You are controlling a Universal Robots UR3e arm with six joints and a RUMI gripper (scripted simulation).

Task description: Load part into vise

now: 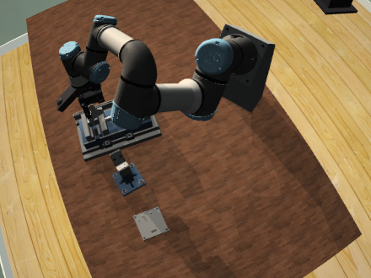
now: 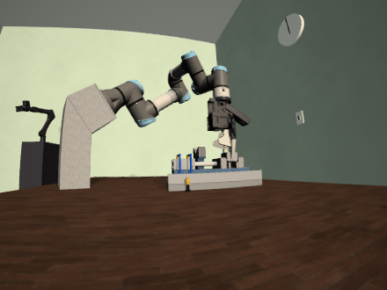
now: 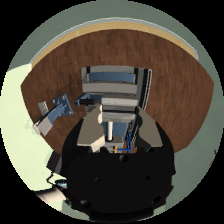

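Black two-jaw tool with pale fingers: clamped on grey block-shaped part | part: held at grey-and-blue metal vise, seating cannot be told | downward finger reach shown side-on by exterior view; both fingers shown by wrist view | square grey infeed plate shown from above, unseen in exterior view

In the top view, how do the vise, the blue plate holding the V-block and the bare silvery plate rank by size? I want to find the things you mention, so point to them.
1. Vise (image 1: 122, 141) (image 2: 215, 179) (image 3: 111, 88): clearly largest.
2. Unsure: the blue plate (image 1: 140, 182) (image 3: 69, 105) and the silvery plate (image 1: 151, 227) look nearly alike.
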